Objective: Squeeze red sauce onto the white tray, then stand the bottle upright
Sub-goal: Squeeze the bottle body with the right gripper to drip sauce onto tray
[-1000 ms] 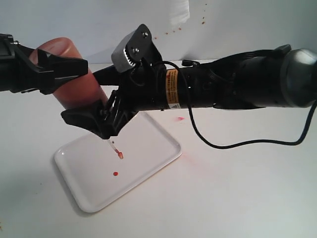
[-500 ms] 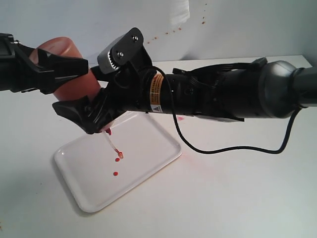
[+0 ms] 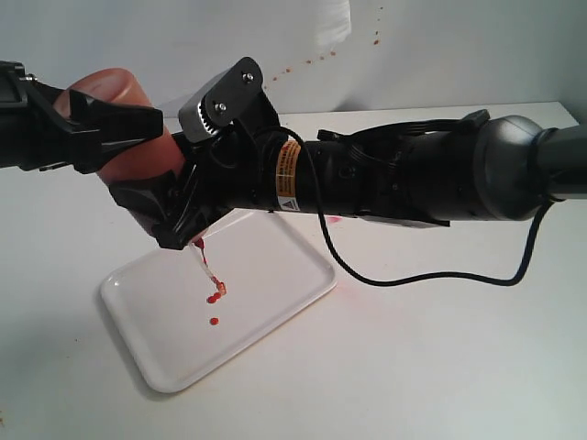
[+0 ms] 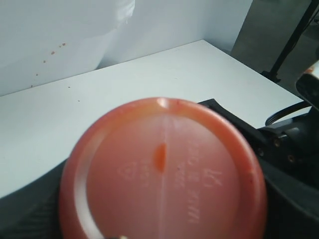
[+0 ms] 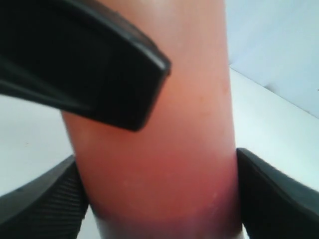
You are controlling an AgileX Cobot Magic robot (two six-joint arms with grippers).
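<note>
The bottle [image 3: 115, 90] hangs tilted, nozzle [image 3: 204, 266] down, over the white tray [image 3: 275, 266]. My left gripper [image 3: 147, 128] is shut on its upper body near the base, and that round base [image 4: 162, 174] fills the left wrist view. My right gripper [image 3: 174, 215] reaches across and is shut on the darker lower part [image 5: 164, 149], its ribbed pads [image 5: 40, 199] pressing both sides. Red sauce shows at the nozzle root [image 3: 198, 244]. A small blob of red sauce [image 3: 214, 322] lies on the tray, and another drop [image 3: 216, 295] sits by the dangling tip cover.
The tray lies on a white table [image 3: 440, 367] before a white backdrop flecked with red spots [image 3: 312, 60]. A faint pink smear [image 3: 332, 220] marks the table beyond the tray. A black cable [image 3: 413, 275] loops down from my right arm.
My right gripper moved left along the bottle and closed its jaws on it. Red sauce appeared at the nozzle, and a new drop shows near the tip.
</note>
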